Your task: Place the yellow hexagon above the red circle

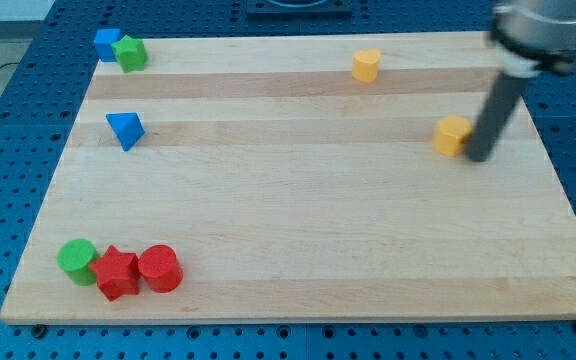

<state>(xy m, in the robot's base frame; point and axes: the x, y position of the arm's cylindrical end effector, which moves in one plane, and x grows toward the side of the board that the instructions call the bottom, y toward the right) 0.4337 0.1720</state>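
My tip (pixel 479 157), a bare rod end effector with nothing to spread or pinch, sits touching or just right of the yellow hexagon (pixel 452 135) | red circle (pixel 159 268) far to its lower left on the bench (pixel 318 220) | push leftward, steady, keeping contact centred, stopping above the circle.

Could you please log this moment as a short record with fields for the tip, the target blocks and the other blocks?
tip: my tip touches or nearly touches the view's right side of a yellow block
second yellow: yellow block near the view's top
red circle: red circle, bottom left, beside red star and green circle
others: blue triangle; blue block against green block, top left
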